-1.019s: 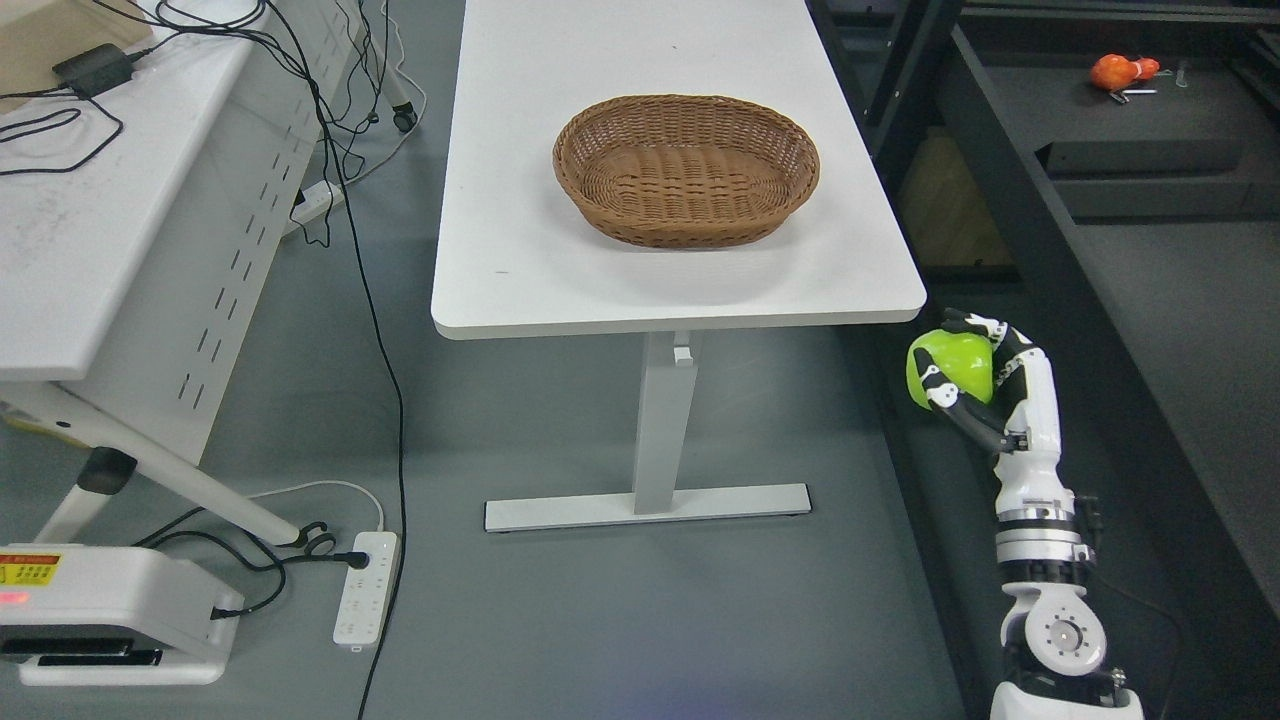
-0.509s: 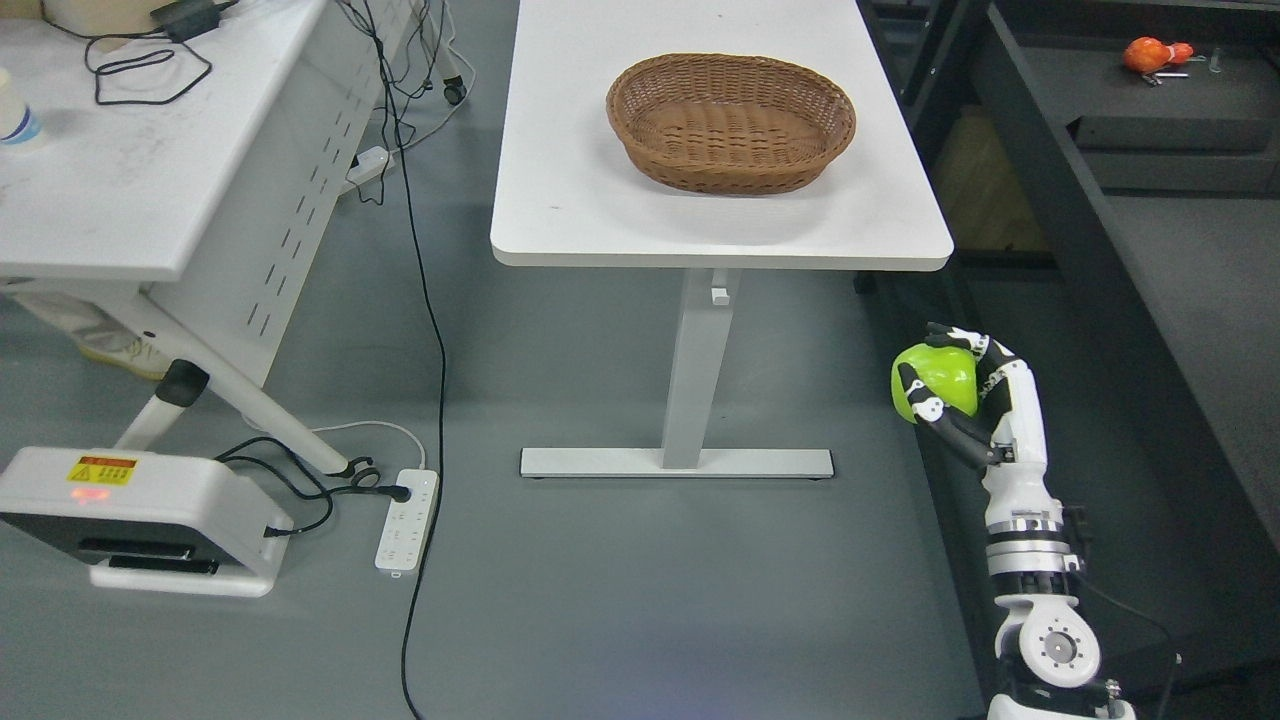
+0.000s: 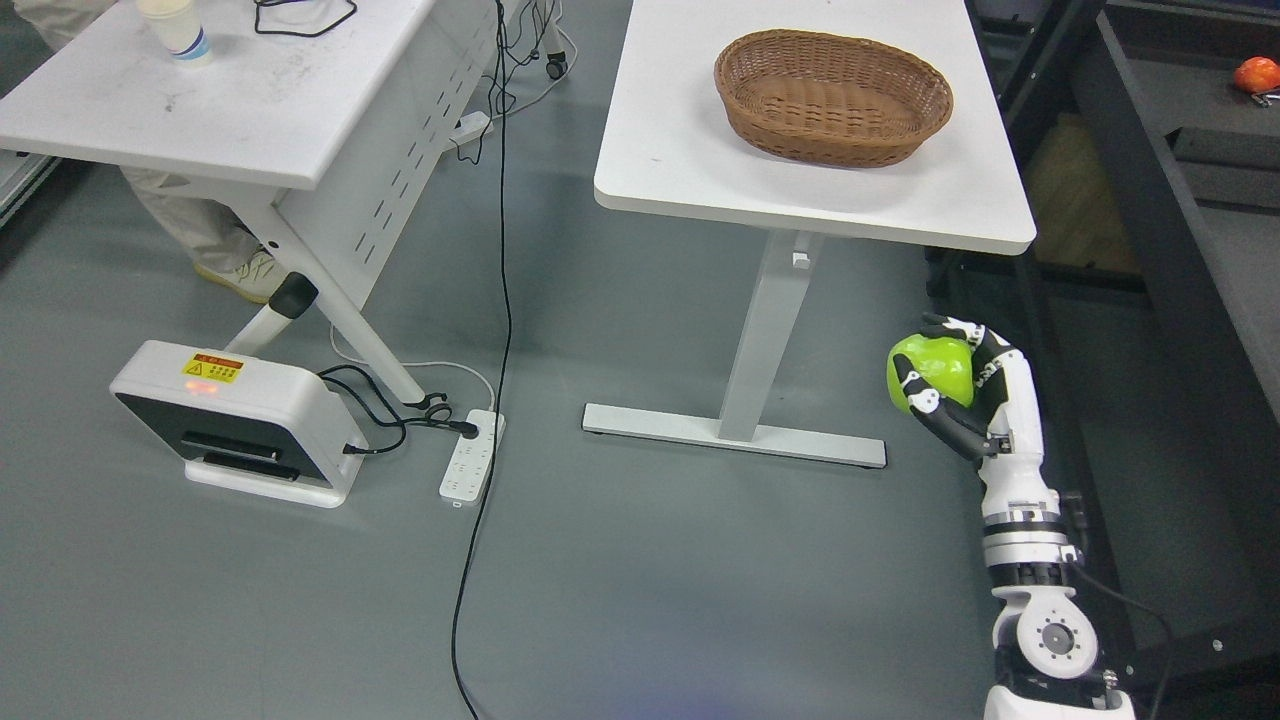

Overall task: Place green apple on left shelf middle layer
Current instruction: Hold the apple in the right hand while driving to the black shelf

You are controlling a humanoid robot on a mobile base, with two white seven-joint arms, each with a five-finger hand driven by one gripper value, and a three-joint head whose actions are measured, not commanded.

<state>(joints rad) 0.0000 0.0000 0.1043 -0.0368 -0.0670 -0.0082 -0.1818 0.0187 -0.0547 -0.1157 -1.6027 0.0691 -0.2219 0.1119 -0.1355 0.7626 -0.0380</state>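
My right hand [image 3: 945, 380] rises from the lower right on a white and black arm, fingers curled around a bright green apple [image 3: 935, 368]. It holds the apple in the air above the grey floor, right of the white table's leg and below the table's front right corner. No left arm shows. No shelf on the left is in view.
A white table [image 3: 680, 170] carries an empty wicker basket [image 3: 832, 95]. Left of it a second white desk [image 3: 250, 110] holds a cup [image 3: 177, 28]; a person's leg shows under it. A white box device [image 3: 235, 420], a power strip [image 3: 472, 455] and cables lie on the floor. Dark shelving [image 3: 1180, 200] stands at right.
The whole picture has shifted right and rotated as the camera turned left. The right hand keeps the apple at about the same place in the picture.
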